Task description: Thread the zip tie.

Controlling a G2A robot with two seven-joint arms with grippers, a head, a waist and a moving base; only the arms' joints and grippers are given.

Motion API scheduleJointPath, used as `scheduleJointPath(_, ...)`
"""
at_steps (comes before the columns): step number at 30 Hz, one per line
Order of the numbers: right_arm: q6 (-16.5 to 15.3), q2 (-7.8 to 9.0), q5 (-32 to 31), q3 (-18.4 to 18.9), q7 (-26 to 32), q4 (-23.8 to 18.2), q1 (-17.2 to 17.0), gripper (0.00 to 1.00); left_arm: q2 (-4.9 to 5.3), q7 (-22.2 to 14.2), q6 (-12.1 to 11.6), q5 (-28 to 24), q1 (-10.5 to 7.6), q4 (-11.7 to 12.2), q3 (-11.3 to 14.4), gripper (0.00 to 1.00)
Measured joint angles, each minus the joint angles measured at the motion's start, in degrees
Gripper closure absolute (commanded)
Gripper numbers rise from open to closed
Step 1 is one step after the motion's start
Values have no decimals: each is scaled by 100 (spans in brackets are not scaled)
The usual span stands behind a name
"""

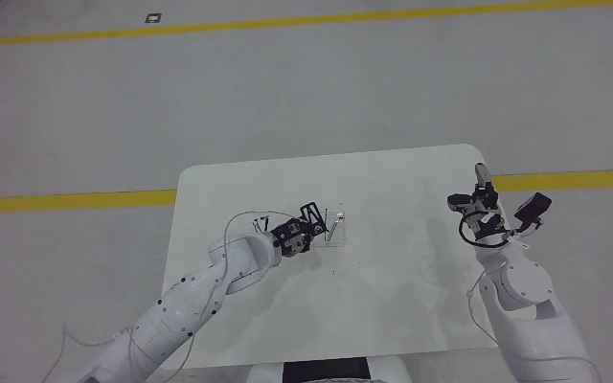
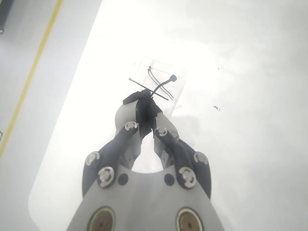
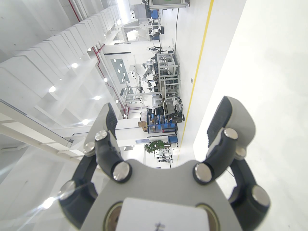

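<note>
Left hand [image 2: 146,98] pinched closed on zip tie [image 2: 172,78], right hand [image 3: 166,111] spread wide

1. The right arm [image 1: 525,297] has glossy white rounded shells and a black cable [image 1: 465,230] looped at its wrist.
2. The left gripper [image 2: 145,96] has grey fingers [image 2: 124,114], black links [image 2: 113,150] and silver clipped pins [image 2: 131,126].
3. The right gripper [image 3: 167,104] matches, with smooth silver rivets [image 3: 122,170].

Left tool [image 2: 146,98] pinched, right tool [image 3: 166,111] spread.
</note>
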Motion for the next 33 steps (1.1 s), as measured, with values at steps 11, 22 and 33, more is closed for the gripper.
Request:
scheduleJointPath(11,821,-2,-305,-262,433,-149,283,0,-5,-19,0,5,3,-1,-4,100)
scheduleJointPath(22,1825,15,-1102,-1046,1549,25,745,0,-5,-19,0,5,3,-1,-4,100)
scheduleJointPath(33,1948,50,-1199,-1113,2189,133,774,0,-5,-19,0,5,3,-1,-4,100)
